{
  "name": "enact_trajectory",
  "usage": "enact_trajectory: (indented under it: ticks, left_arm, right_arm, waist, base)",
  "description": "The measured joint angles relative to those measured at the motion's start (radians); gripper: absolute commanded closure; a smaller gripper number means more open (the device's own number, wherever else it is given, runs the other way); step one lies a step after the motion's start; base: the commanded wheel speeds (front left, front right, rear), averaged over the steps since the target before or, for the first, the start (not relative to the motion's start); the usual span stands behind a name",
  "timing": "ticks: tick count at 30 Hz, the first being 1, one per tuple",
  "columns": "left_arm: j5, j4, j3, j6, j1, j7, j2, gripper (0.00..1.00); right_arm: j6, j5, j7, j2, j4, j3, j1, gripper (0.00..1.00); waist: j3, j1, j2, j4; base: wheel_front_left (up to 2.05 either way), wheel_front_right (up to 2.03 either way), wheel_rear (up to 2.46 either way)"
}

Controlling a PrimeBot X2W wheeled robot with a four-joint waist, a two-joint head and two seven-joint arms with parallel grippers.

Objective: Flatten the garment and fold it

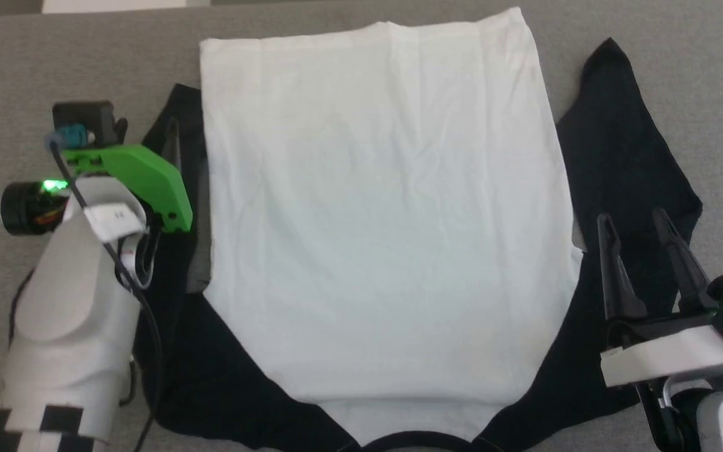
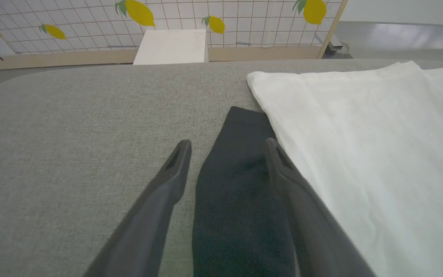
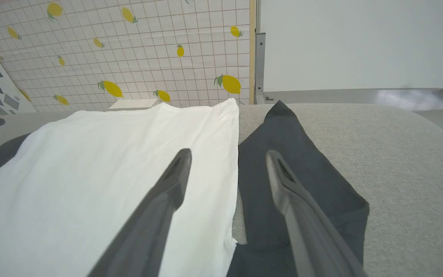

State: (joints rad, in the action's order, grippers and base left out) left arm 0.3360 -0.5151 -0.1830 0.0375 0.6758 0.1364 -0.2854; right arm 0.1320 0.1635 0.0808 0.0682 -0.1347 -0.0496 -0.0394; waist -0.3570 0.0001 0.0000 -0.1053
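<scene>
Standing next to the grey table [image 1: 85, 63], here's how it looks from left to right. The left gripper [image 2: 227, 144] has its fingers spread wide and isn't holding anything. The garment [image 1: 386, 207] is laid out flat on its back or front (can't tell which), with the collar [image 1: 412, 439] at the robot's end.

Its left sleeve [image 2: 237, 184] runs right up between those open fingers, tucked alongside the white body [image 2: 360, 154]. The tips aren't actually touching the cloth.

The middle looks pretty smooth, with just a few soft creases.

Over on the right, the right sleeve [image 1: 625, 157] fans out away from the body. The right gripper [image 1: 631, 220] hangs over it, fingers wide too and empty. From its wrist cam, one finger sits over the white edge and the other over the black.

My guess is this is light, floppy cotton, so it'll sag and drag if it's lifted from one spot. I'd pinch the sleeves near the cuff or shoulder edge and fold them in over the body.
</scene>
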Motion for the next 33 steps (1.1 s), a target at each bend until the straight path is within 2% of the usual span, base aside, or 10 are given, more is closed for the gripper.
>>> enact_trajectory:
  ticks: [5,11,12,13,14,18,24,28,33]
  left_arm:
    - [-0.009,-0.116,-0.011,0.009,0.105,0.106,-0.028,0.00]
    - [-0.027,-0.175,-0.021,0.034,0.170,0.264,-0.058,0.00]
    - [-0.020,-0.177,-0.019,0.035,0.178,0.291,-0.058,0.25]
    - [-0.011,-0.177,-0.016,0.036,0.182,0.314,-0.059,0.86]
    - [-0.001,-0.175,-0.015,0.035,0.188,0.338,-0.063,1.00]
    - [0.019,-0.146,-0.005,0.034,0.177,0.328,-0.061,1.00]
    - [0.029,-0.074,0.038,0.035,0.085,0.105,-0.058,1.00]
    - [0.079,0.007,0.086,0.025,0.028,-0.031,-0.056,1.00]
    - [0.123,0.143,0.142,0.030,-0.070,-0.064,-0.064,1.00]
  right_arm:
    - [0.000,0.015,0.000,0.003,-0.009,0.012,-0.014,0.00]
    - [0.000,0.029,0.005,0.003,-0.010,0.014,-0.021,0.00]
    - [0.000,0.032,0.006,0.003,-0.010,0.015,-0.021,0.00]
    - [0.000,0.034,0.008,0.002,-0.009,0.015,-0.021,0.00]
    - [0.000,0.038,0.008,0.002,-0.010,0.015,-0.021,0.00]
    - [0.000,0.039,0.008,-0.002,-0.009,0.016,-0.022,0.00]
    - [0.000,0.039,0.007,-0.005,-0.005,0.015,-0.022,0.00]
    - [0.000,0.038,0.003,-0.006,-0.002,0.016,-0.021,0.00]
    - [0.000,0.038,-0.010,-0.007,-0.003,0.013,-0.008,0.00]
  waist:
    - [-0.047,0.0001,0.0000,-0.039]
    - [-0.092,0.0000,0.0000,-0.078]
    - [-0.097,0.0000,0.0000,-0.084]
    - [-0.100,0.0000,0.0000,-0.087]
    - [-0.104,0.0000,0.0000,-0.091]
    - [-0.102,0.0000,0.0000,-0.090]
    - [-0.069,0.0001,0.0000,-0.069]
    - [-0.030,0.0001,0.0000,-0.053]
    - [0.027,0.0000,0.0000,-0.031]
  base:
    - [0.00,0.00,0.00]
    - [0.00,0.00,0.00]
    - [0.00,0.00,0.00]
    - [0.00,0.00,0.00]
    - [0.00,0.00,0.00]
    - [0.00,0.00,0.00]
    - [0.00,0.00,0.00]
    - [0.00,0.00,0.00]
    - [0.00,0.00,0.00]
